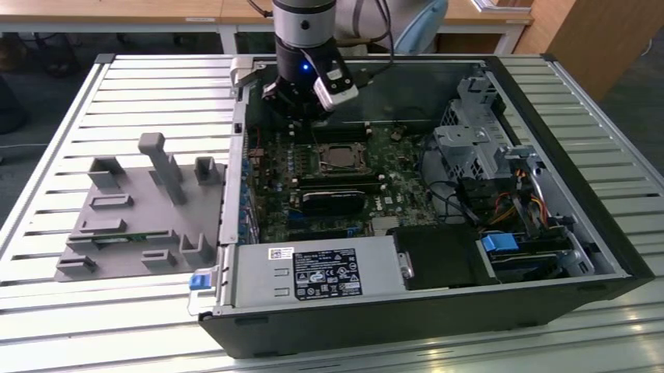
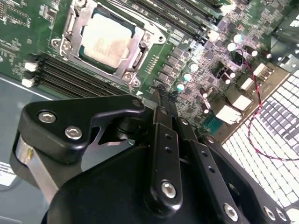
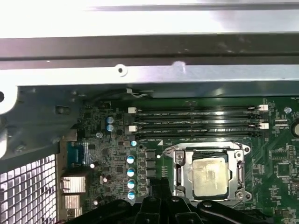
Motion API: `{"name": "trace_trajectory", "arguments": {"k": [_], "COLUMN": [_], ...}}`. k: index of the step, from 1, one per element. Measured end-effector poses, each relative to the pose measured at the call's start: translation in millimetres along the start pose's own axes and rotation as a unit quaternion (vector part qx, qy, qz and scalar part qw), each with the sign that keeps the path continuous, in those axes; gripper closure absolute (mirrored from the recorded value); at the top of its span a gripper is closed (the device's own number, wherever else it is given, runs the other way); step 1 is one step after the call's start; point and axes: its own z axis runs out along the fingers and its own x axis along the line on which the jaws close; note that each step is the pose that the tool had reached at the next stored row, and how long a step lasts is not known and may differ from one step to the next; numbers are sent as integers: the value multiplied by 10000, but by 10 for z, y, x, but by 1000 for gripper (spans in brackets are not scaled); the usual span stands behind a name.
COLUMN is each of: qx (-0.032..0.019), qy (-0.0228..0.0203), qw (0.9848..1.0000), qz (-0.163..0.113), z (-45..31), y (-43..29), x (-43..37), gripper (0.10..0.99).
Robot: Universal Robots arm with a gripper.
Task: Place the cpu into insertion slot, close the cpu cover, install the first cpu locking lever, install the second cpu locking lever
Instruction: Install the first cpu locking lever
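Note:
The cpu [image 3: 210, 176] lies pale and silvery in the insertion slot [image 1: 337, 159] on the green motherboard. In the second wrist view the cpu [image 2: 105, 39] sits inside the same socket. The cpu cover [image 3: 180, 173] lies flat around the chip as a silvery frame, and its frame [image 2: 135, 46] borders the chip in the second wrist view too. My gripper [image 2: 166, 96] hangs above the board a little off the socket, beside the memory slots, its black fingers [image 2: 161, 130] shut together with nothing between them. In the exterior view the gripper [image 1: 301, 115] is over the far part of the board.
Black memory slots [image 3: 196, 123] run between the socket and the case wall [image 3: 149, 74]. A power supply [image 1: 311, 272] fills the near side of the case, and a drive cage [image 1: 467, 148] with cables stands on the exterior view's right. A grey fixture [image 1: 135, 210] rests outside on the slatted table.

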Motion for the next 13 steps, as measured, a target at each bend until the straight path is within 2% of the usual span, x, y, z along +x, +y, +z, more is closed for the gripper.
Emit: {"name": "trace_trajectory", "arguments": {"k": [13], "qx": [0], "qy": [0], "qw": [10000], "qz": [0], "z": [1], "y": [54], "x": [89], "gripper": [980]}}
